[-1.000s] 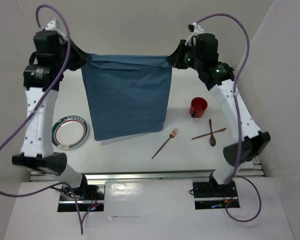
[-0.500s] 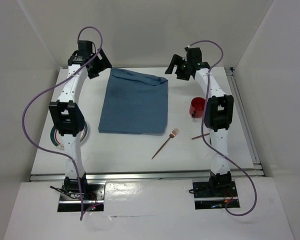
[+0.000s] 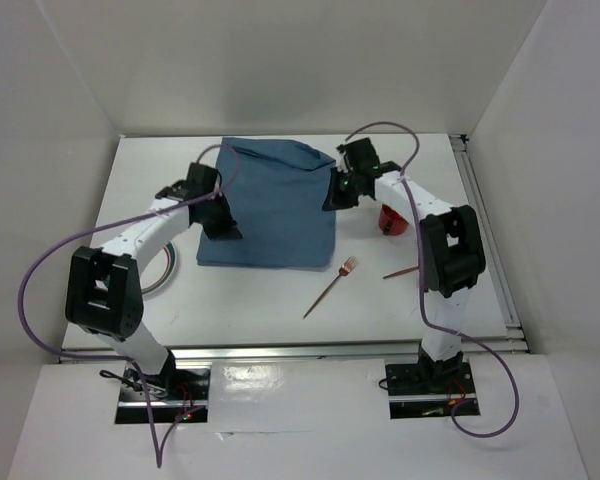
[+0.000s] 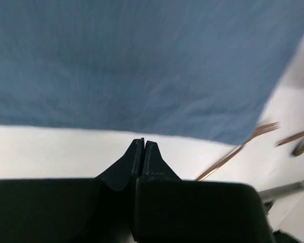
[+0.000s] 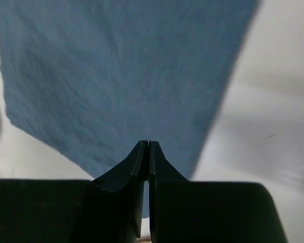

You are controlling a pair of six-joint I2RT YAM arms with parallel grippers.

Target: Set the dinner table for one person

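Observation:
The blue cloth mat (image 3: 275, 205) lies on the white dinner table (image 3: 250, 300) with its far edge folded over. My left gripper (image 3: 226, 228) is shut and empty, low over the mat's left side; in the left wrist view its tips (image 4: 143, 142) sit over bare table just off the mat's edge (image 4: 142, 61). My right gripper (image 3: 333, 197) is shut and empty over the mat's right edge; in the right wrist view its tips (image 5: 148, 143) sit over the mat (image 5: 116, 76). A copper fork (image 3: 330, 286) lies near the mat's near right corner.
A red mug (image 3: 392, 221) stands right of the mat, partly behind my right arm. A plate (image 3: 166, 270) with a green rim lies at the left, mostly hidden by my left arm. A wooden utensil (image 3: 400, 271) pokes out near the right arm. The fork shows in the left wrist view (image 4: 233, 152).
A second ago both grippers held the mat hanging by its top corners. It now lies released with its far edge folded over, and both arms have drawn back toward the near side with shut grippers.

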